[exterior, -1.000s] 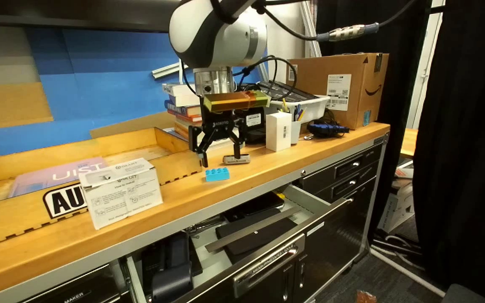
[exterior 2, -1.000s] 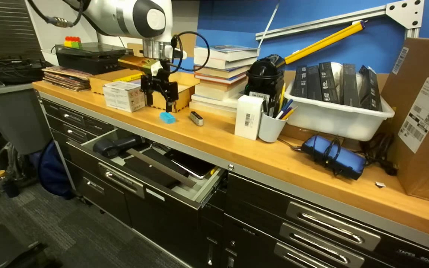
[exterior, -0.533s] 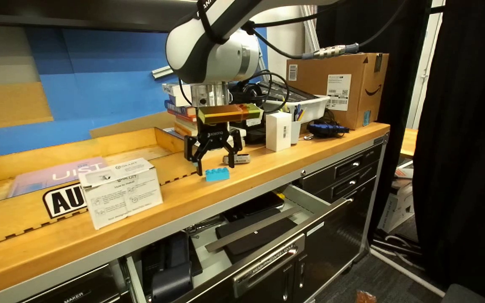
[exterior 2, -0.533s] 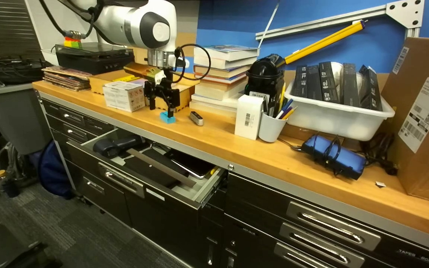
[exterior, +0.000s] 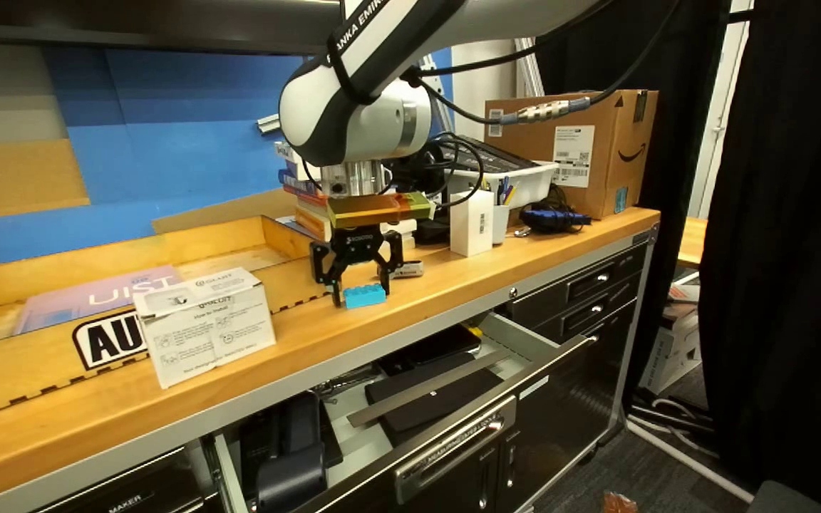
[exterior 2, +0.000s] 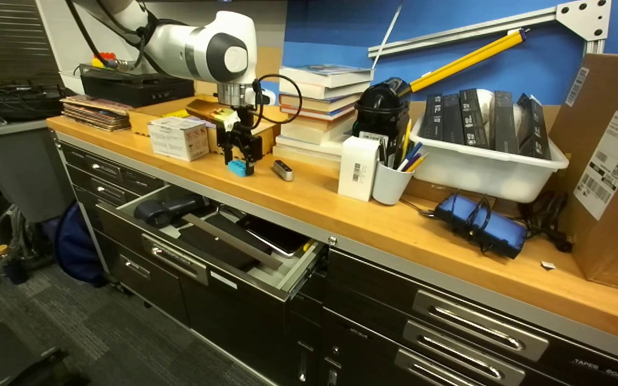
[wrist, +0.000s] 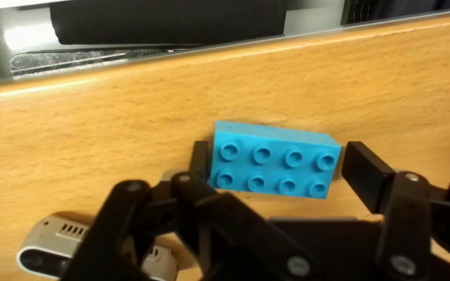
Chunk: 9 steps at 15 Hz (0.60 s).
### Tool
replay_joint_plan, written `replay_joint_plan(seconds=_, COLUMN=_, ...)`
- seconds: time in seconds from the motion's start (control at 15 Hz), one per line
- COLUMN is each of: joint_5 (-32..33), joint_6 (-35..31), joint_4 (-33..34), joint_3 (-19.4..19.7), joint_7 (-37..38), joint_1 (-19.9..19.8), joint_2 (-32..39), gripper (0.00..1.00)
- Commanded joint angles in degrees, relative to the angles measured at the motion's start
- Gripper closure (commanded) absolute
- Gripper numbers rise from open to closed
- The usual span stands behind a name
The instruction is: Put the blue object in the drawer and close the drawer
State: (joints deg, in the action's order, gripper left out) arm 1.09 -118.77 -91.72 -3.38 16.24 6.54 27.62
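Gripper drops in an exterior view! In an exterior view, the drawer gapes seven o'clock from it. Wrist view: jaws spread around the blue block on the bench, slit at three; lifting, stowing, closing remain.

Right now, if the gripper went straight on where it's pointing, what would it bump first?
Probably the wooden countertop. The gripper points down, its fingers on either side of the blue block, so they'd likely miss it; they're already near the countertop.
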Motion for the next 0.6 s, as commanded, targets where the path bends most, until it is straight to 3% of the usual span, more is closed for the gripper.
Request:
replay_joint_plan(seconds=0.0, joint_5=1.22, joint_6=-2.37, joint_4=1.55, joint_3=1.88, joint_7=3.51, joint_1=1.80, joint_2=0.57, gripper=0.44)
replay_joint_plan(seconds=0.13, joint_5=1.85, joint_6=-2.47, joint_4=0.53, joint_3=2.63, joint_7=5.17, joint_1=2.20, joint_2=-0.74, gripper=0.55)
replay_joint_plan(seconds=0.53, joint_5=2.96, joint_6=1.24, joint_4=-9.11, joint_3=3.34, joint_7=5.18, joint_1=1.38, joint_2=-9.89, gripper=0.55)
